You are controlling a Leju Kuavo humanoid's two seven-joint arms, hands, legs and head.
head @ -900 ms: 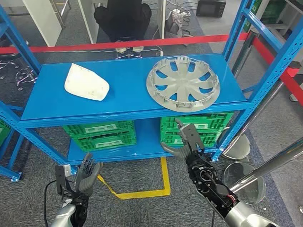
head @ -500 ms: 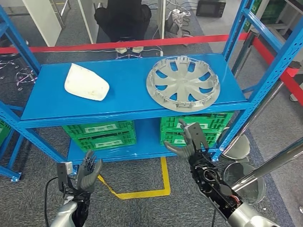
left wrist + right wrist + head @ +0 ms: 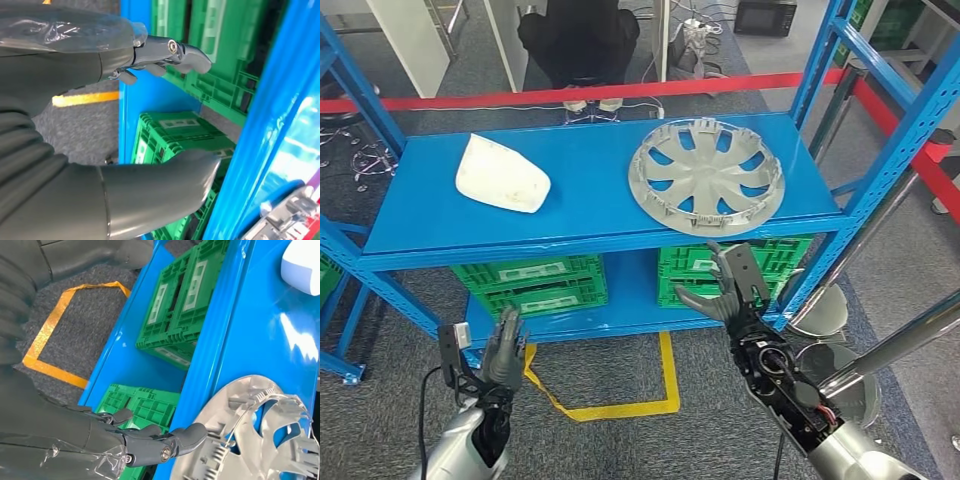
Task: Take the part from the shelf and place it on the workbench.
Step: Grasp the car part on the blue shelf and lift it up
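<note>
Nearest, the left hand [image 3: 501, 352] hangs low with fingers spread, holding nothing. The right hand [image 3: 727, 285] is raised, fingers wide and empty, just below the shelf [image 3: 592, 225] edge, likely lining up for the hubcap [image 3: 706, 175] lying flat above. Farther left on the shelf lies a white cover [image 3: 502, 174].

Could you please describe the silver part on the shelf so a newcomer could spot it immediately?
Look at the blue shelf, on its upper level. The hubcap lies flat on the right side. It is round, silver and spoked, unlike the plain white cover lying to its left.
</note>
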